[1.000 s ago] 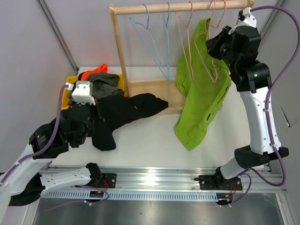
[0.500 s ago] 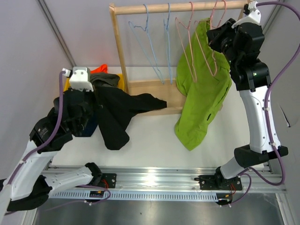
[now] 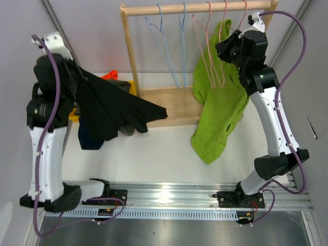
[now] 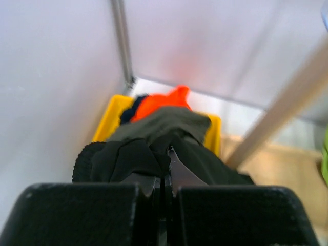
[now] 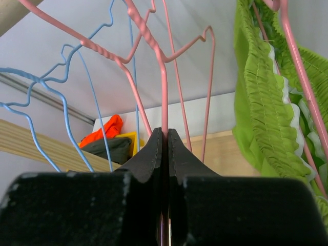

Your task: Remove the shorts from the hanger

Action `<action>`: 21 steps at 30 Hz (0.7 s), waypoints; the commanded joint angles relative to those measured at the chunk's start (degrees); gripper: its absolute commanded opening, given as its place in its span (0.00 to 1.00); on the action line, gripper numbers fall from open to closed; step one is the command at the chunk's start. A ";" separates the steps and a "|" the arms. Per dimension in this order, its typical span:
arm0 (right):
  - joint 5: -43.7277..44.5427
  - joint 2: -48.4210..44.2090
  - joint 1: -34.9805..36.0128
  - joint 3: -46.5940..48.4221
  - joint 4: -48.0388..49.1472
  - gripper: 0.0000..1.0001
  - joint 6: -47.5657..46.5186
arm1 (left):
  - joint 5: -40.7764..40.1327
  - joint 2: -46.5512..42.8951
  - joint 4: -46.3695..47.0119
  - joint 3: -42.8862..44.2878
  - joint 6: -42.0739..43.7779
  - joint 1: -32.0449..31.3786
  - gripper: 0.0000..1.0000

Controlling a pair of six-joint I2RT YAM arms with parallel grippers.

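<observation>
My left gripper [image 3: 78,78] is raised high at the left and is shut on the black shorts [image 3: 113,110], which hang from it over the yellow bin [image 3: 132,85]. In the left wrist view the gripper [image 4: 165,154] pinches the black fabric [image 4: 128,159]. Below lie the olive-grey shorts [image 4: 164,123], the orange shorts [image 4: 164,102] and a bit of the navy shorts [image 4: 134,105]. The lime green shorts [image 3: 220,113] hang on a pink hanger at the rail's right end. My right gripper [image 3: 225,48] is beside them. It [image 5: 165,134] is shut on a bare pink hanger [image 5: 164,102], with the lime shorts [image 5: 266,102] to its right.
The wooden rack has a top rail [image 3: 200,7], a left post [image 3: 130,51] and a base board [image 3: 169,97]. Two bare blue hangers [image 3: 169,46] and bare pink hangers [image 3: 205,46] hang from the rail. Grey walls stand close on both sides.
My left arm has swung up and back, lifting the black shorts off the table to above the bin. My right gripper has shifted slightly left along the rail with the pink hanger.
</observation>
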 commanded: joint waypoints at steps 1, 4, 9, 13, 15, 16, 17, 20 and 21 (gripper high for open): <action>-1.34 -5.08 -0.34 -5.24 2.39 0.00 1.50 | 6.70 7.27 2.76 9.33 0.44 7.38 0.00; -1.87 -8.77 -0.34 -10.41 2.92 0.06 1.76 | 7.85 17.70 2.15 17.94 -0.36 10.81 0.00; -2.22 -15.63 -0.34 -18.16 3.01 0.66 1.59 | 10.21 34.43 -0.49 33.33 -2.64 15.57 0.00; -1.43 -22.39 -0.34 -22.83 2.05 0.96 0.10 | 9.97 45.40 0.39 36.32 -2.90 15.92 0.00; -0.64 -24.07 -0.34 -22.48 0.47 0.99 -0.95 | 9.61 48.24 -0.31 35.89 -3.61 15.92 0.00; 0.41 -24.87 -0.25 -22.05 -0.06 0.99 -1.57 | 8.74 49.30 -0.84 34.41 -5.26 15.84 0.03; 0.94 -25.57 -0.25 -20.74 -0.41 0.99 -2.01 | 8.12 50.79 -1.80 33.79 -6.15 15.92 0.10; 1.91 -26.98 -0.25 -17.83 -1.73 0.99 -3.68 | 7.06 50.19 -1.82 27.56 -8.52 15.92 0.96; 2.17 -26.64 -0.34 -15.30 -2.78 0.99 -4.38 | 7.14 48.10 -0.24 23.97 -8.97 15.84 0.99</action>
